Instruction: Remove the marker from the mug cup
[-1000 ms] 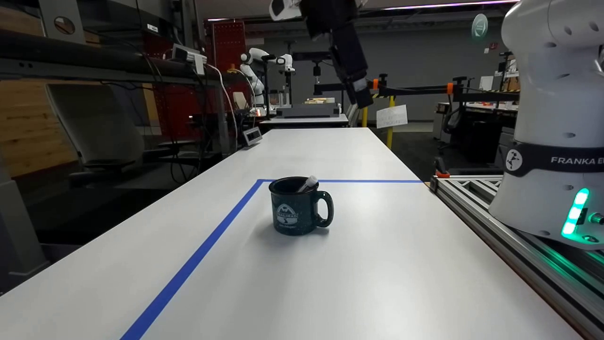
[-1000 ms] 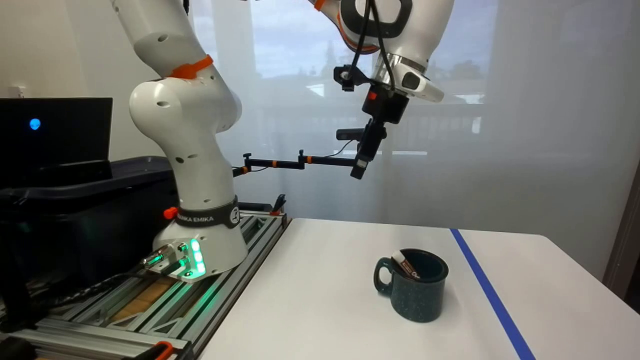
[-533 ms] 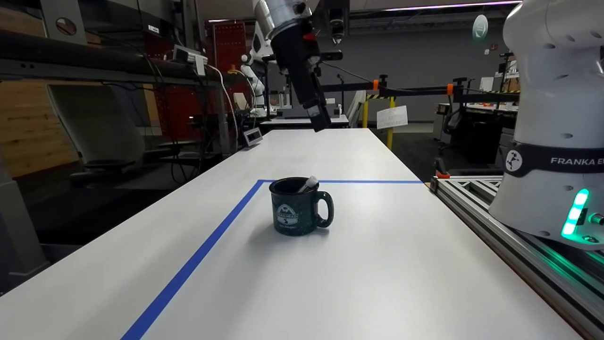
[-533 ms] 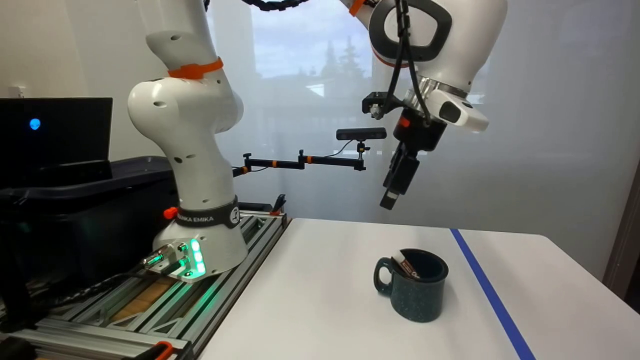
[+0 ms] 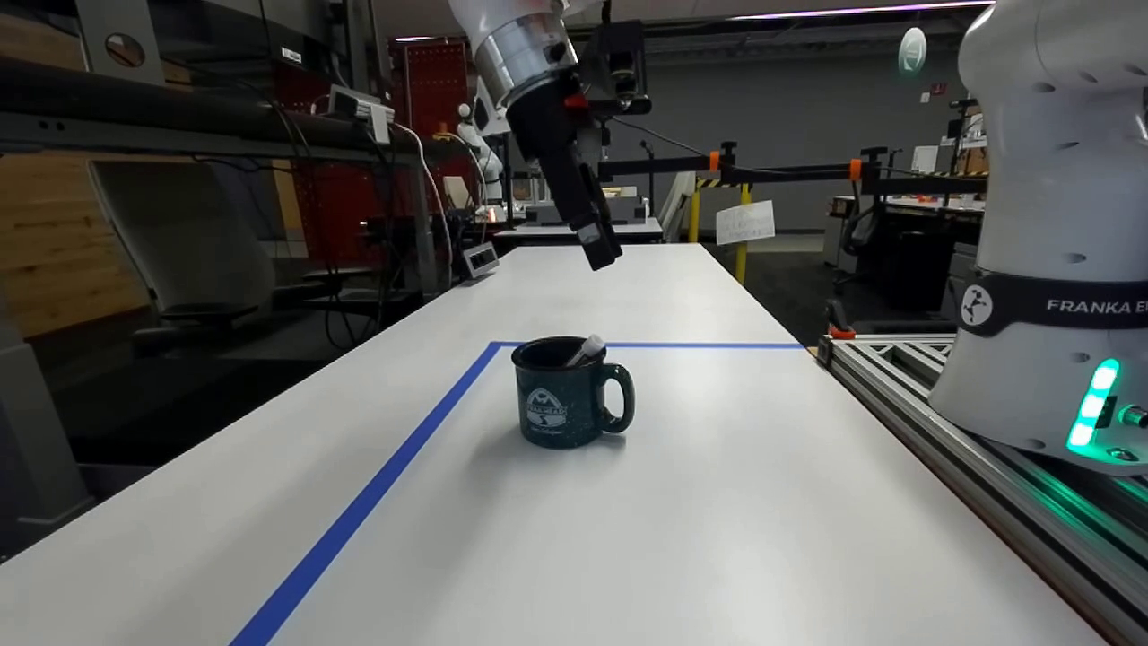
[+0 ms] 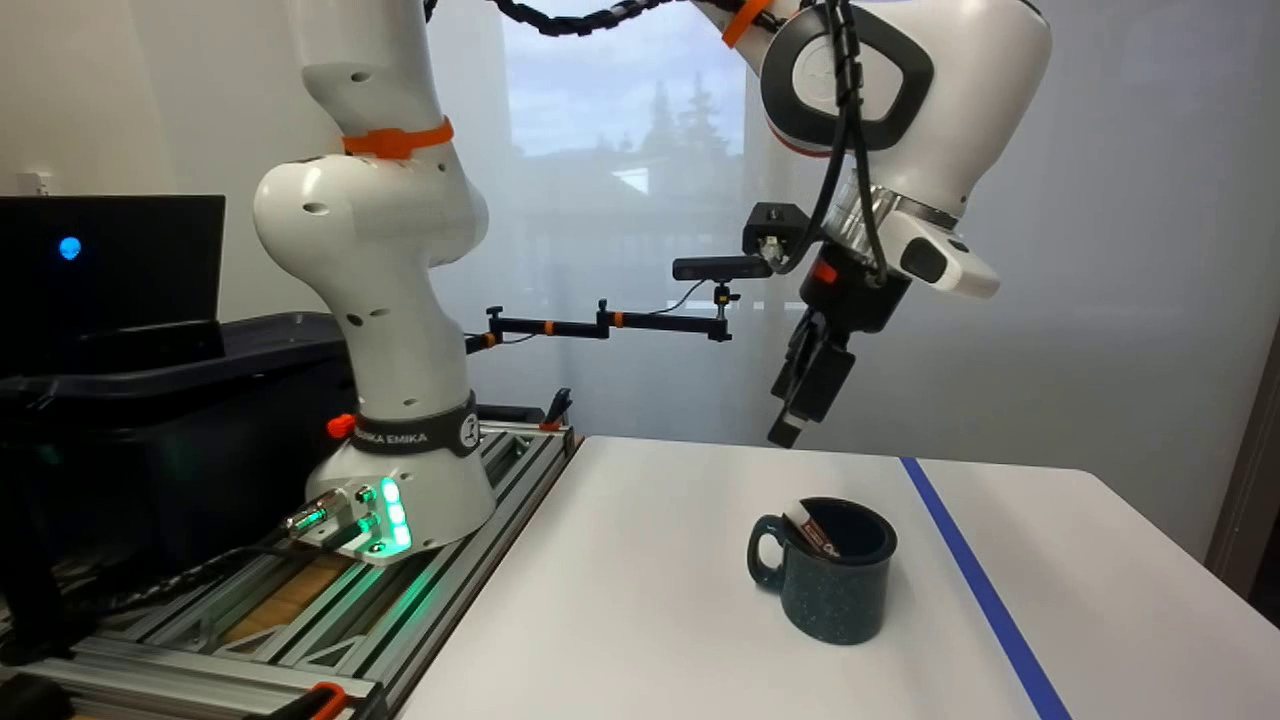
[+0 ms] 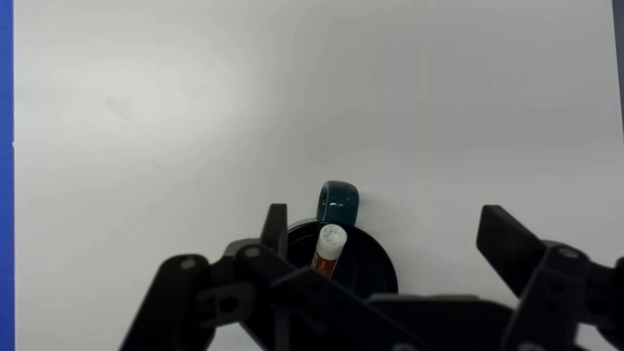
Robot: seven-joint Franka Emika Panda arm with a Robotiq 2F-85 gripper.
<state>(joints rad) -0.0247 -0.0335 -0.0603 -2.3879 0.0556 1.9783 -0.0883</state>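
The dark green-black mug cup (image 5: pixel 558 413) stands upright on the white table, with its loop handle and a pale logo visible; it also shows in an exterior view (image 6: pixel 835 600) and the wrist view (image 7: pixel 368 253). The marker (image 5: pixel 587 348) leans inside it, its white end just above the rim near the handle; a red-brown label shows in an exterior view (image 6: pixel 812 530) and the wrist view (image 7: pixel 330 246). My gripper (image 5: pixel 605 256) is tilted above the mug, apart from it, also in an exterior view (image 6: pixel 785 430). In the wrist view its fingers (image 7: pixel 382 217) are wide apart and empty; the marker appears nearer the left finger.
Blue tape (image 5: pixel 386 475) runs along the white table (image 5: pixel 762 520) beside and behind the mug. The robot base (image 6: pixel 405 500) stands on a metal frame at the table's edge. A camera on a jointed arm (image 6: pixel 722 268) stands behind. A dark bin (image 6: pixel 160 480) is behind the base.
My gripper has come down and closer to the mug, moving left in one exterior picture and right in its counterpart. The mug and marker have not moved.
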